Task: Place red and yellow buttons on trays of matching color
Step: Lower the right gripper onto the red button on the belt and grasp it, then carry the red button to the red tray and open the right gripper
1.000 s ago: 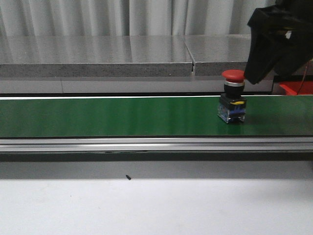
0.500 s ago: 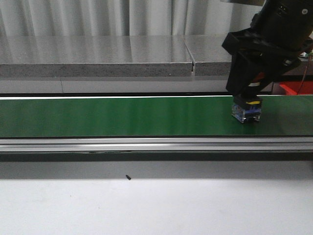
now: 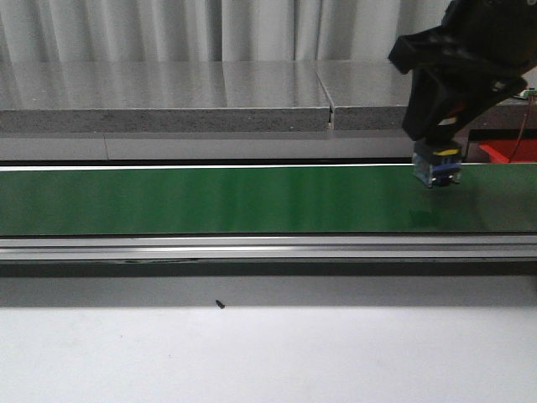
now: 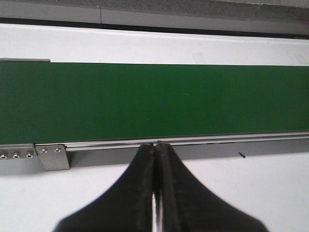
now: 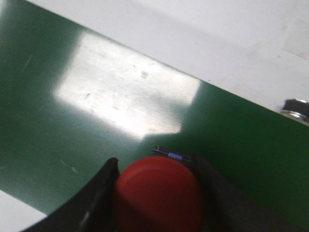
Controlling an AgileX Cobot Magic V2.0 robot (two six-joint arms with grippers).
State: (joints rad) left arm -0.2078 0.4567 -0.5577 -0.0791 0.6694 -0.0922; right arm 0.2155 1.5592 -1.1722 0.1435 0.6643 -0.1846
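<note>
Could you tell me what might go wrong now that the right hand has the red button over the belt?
The right hand grips the red button only at its cap, so the body could slip out. It hangs low above the green belt, so it may clip the belt's edge on the way to the red tray.

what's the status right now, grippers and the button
Right gripper shut on red button, lifted just clear of green belt. Left gripper shut, empty, near belt's edge. Nothing in the way.
</note>
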